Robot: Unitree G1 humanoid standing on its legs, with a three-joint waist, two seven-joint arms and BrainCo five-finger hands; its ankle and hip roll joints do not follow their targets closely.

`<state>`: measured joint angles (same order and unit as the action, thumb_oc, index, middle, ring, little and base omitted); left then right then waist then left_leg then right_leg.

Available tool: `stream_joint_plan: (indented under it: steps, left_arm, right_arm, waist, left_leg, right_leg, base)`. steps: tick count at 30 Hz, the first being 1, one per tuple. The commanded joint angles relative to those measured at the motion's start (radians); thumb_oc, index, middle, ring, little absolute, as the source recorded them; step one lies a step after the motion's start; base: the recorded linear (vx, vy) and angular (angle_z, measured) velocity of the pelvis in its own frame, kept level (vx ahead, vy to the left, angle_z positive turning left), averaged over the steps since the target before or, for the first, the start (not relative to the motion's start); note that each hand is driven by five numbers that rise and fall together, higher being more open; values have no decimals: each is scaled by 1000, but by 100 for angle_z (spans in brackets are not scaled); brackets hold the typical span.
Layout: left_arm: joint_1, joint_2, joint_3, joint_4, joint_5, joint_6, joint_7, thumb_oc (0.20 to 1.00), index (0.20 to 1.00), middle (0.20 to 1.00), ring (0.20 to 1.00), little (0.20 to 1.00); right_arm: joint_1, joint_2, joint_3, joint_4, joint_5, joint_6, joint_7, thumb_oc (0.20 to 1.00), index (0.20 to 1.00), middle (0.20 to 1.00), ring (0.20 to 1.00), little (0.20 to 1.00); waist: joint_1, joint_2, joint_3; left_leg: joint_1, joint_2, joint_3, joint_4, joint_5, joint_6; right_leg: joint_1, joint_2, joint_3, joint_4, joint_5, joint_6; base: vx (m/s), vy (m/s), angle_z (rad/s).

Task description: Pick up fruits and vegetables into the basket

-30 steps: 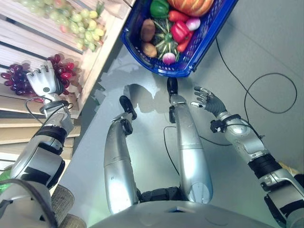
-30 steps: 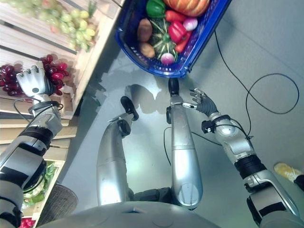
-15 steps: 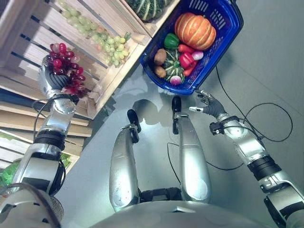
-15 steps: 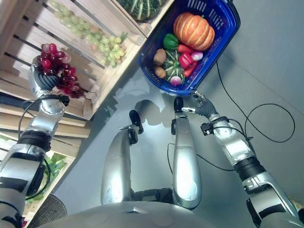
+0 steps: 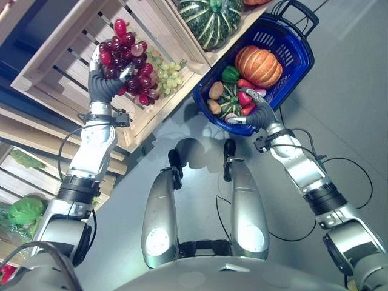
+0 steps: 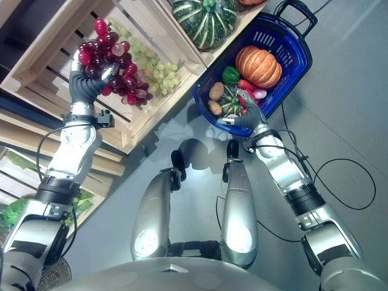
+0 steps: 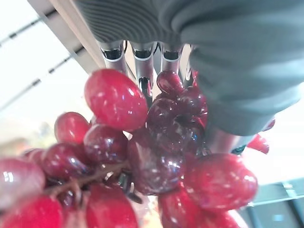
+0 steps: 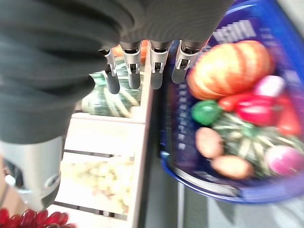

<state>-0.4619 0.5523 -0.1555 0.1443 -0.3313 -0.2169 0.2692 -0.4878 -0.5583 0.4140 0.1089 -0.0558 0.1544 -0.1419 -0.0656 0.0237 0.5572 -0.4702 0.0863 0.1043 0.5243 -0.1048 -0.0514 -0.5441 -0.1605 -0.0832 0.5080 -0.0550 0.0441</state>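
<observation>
While the left hand [image 5: 104, 79] has its fingers [image 7: 141, 71] curled round one red grape bunch [image 5: 124, 60] above the wooden crate [image 5: 66, 54], the right hand [image 5: 257, 115], fingers straight and holding nothing, hovers at the blue basket [image 5: 297, 63] rim. One green grape bunch [image 5: 163, 76] lies in the crate, beside the basket. No legible print.

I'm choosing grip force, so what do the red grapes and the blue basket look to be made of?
The red grapes in the left hand look like glossy moulded plastic: each berry carries hard, bright highlights and an even colour, though real fruit can't be ruled out. The blue basket looks like rigid plastic, with a smooth saturated rim and slotted walls.
</observation>
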Motion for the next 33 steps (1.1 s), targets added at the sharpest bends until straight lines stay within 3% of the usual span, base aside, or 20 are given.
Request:
stream_joint_plan:
  steps: [1,7,13,22,26,33]
  left_arm:
    - [-12,-4,10,-131,-76,-55,-68,200,200,200,200,200]
    - [-41,-39,-50,-208,-63,-22,-122,200,200,200,200,200]
    - [-70,-58,-97,-231,-9,-45,-117,200,200,200,200,200]
    - [-106,-92,-162,-251,-21,-30,-145,200,200,200,200,200]
    - [-120,-129,-196,-268,-95,2,-178,200,200,200,200,200]
    - [-131,-174,-232,-302,-192,-2,-198,200,200,200,200,200]
  right_arm:
    - [-42,33,30,-73,-47,-7,-4,1000,1000,1000,1000,1000]
    - [-116,67,80,-67,-120,37,-38,1000,1000,1000,1000,1000]
    - [-165,111,119,-50,-94,57,-38,1000,1000,1000,1000,1000]
    - [-202,159,173,-30,-49,83,-29,1000,1000,1000,1000,1000]
    - [-216,201,196,-1,45,119,-33,1000,1000,1000,1000,1000]
    - [-210,250,206,43,120,125,-100,1000,1000,1000,1000,1000]
  waist:
    - [20,2,-58]
    - [34,0,-74]
    - [44,-6,-81]
    - [53,-15,-96]
    - [57,-19,-94]
    - [58,-19,-93]
  left_leg:
    - [41,-57,10,-41,-39,42]
    - [96,-58,3,-64,-42,44]
    - [128,-56,0,-77,-47,42]
    - [152,-52,-1,-99,-42,39]
    - [156,-49,-3,-95,-47,38]
    - [167,-46,-3,-108,-45,37]
  right_leg:
    - [85,-16,-13,-15,-72,36]
    - [141,-29,-18,-39,-70,42]
    - [178,-40,-28,-59,-70,45]
    - [208,-47,-36,-88,-60,48]
    - [217,-50,-41,-92,-60,47]
    - [234,-53,-49,-109,-57,47]
  base:
    - [34,-28,3]
    - [28,-37,2]
    - [1,-5,0]
    - [3,-18,4]
    - [-9,-27,3]
    - [-4,0,1]
